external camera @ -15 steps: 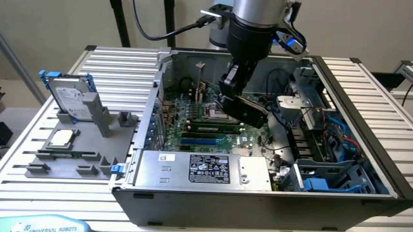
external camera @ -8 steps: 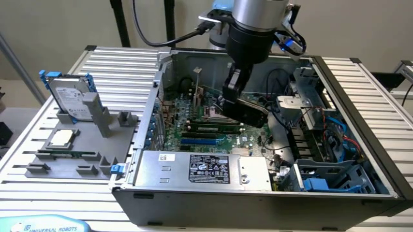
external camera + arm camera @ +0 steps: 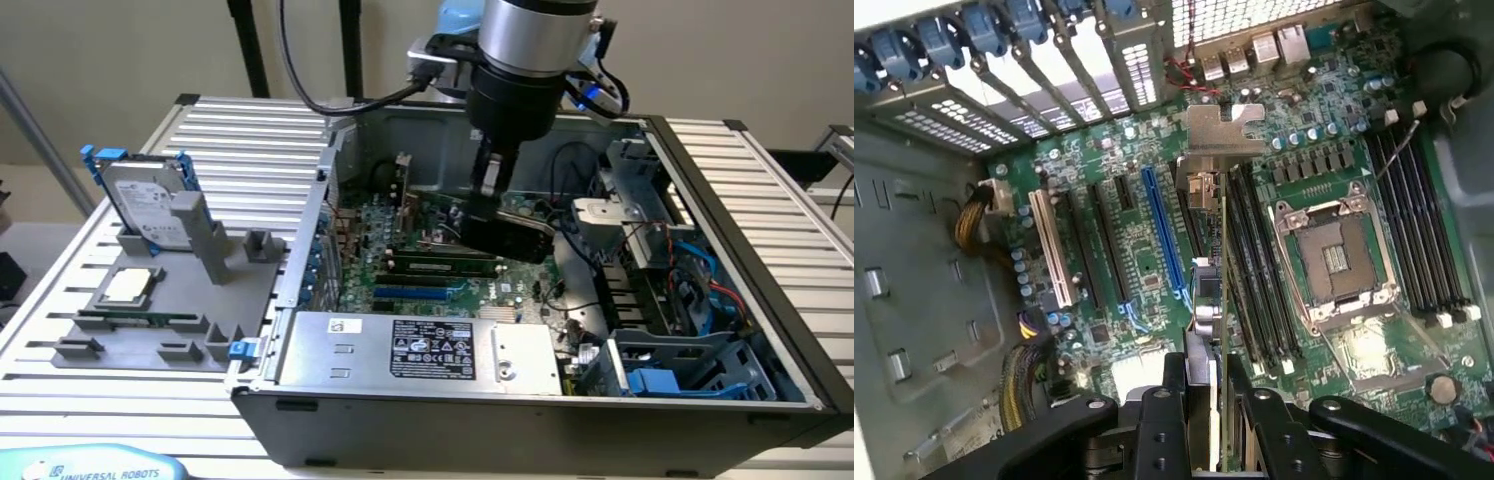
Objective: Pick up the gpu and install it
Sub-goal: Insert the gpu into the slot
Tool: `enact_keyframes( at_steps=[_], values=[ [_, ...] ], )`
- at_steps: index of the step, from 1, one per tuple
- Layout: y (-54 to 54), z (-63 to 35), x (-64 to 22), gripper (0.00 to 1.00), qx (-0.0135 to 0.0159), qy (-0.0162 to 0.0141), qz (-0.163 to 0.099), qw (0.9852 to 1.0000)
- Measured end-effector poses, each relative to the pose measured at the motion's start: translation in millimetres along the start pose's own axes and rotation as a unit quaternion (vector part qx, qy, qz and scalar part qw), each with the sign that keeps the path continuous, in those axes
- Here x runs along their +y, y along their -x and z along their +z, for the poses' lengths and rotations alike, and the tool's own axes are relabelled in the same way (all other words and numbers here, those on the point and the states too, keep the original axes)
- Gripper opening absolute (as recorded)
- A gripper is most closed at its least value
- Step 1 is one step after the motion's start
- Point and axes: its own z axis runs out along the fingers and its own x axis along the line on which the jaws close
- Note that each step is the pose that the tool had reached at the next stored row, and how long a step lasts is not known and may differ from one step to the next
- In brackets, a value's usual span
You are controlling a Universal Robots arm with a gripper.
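Over the motherboard (image 3: 1144, 270) inside the case (image 3: 534, 420), the claw (image 3: 1216, 390) clamps the gpu (image 3: 1222, 250) edge-on (silver bracket (image 3: 1224, 128) toward the case's back); an upright card, square to its slot, matters most.

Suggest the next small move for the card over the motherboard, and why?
Probably a short, slow descent, card kept upright. The jaws are shut on the gpu, which hangs edge-on above the motherboard, not seated, between the blue slot and the memory slots, bracket toward the rear openings. Exact slot alignment I cannot tell, so go gently.
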Motion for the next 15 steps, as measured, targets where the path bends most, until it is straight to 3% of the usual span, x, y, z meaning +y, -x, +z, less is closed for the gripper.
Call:
enact_keyframes(
  at_steps=[7, 10, 15],
  values=[
    [-0.1, 7.2, 0.1, 0.27, -0.0028, 0.0001, -0.059, 0.9983],
    [-1.0, 10.6, 2.3, 0.27, -0.005, -0.0006, -0.07, 0.9975],
    [-5.6, 16.6, 8.8, 0.27, -0.0057, -0.0006, -0.078, 0.997]
  ],
)
